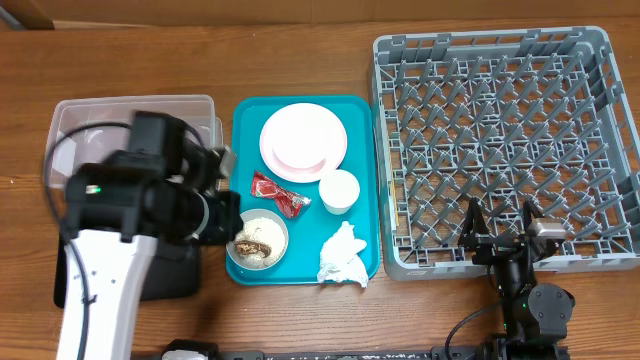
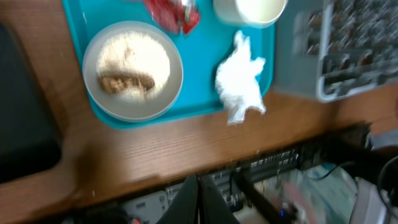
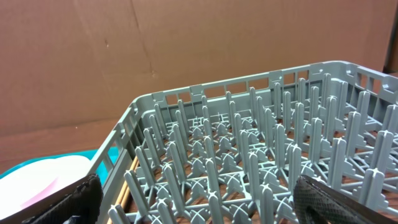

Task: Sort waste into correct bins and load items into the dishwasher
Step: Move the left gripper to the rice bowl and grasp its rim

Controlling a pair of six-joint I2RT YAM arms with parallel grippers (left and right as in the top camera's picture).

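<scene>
grey dish rack [image 1: 500, 140] sits right, one corner cut off. clear tub [image 1: 80, 115] far left, half hidden under the arm, black tray [image 1: 170, 275] mostly covered. teal tray [image 1: 250, 190] carries plate [image 1: 303, 137], bowl [image 1: 257, 240], napkin [image 1: 342, 255], cup [image 1: 339, 190], and red wrapper [image 1: 278, 192] lying diagonally. left gripper [image 2: 200, 199] pinched together above the bowl. right gripper [image 1: 500, 220] spread wide at the rack's wall.

Black tray [image 1: 175, 278]: mostly covered by the left arm [image 1: 110, 250] in the overhead view.
Clear tub [image 1: 75, 115]: its near half lay under that arm.
Cup [image 2: 250, 9]: cropped by the left wrist view's top edge.
Red wrapper [image 2: 169, 14]: blurred, top cut off.
Plate [image 3: 37, 177]: a sliver only, right wrist view's corner.
</scene>
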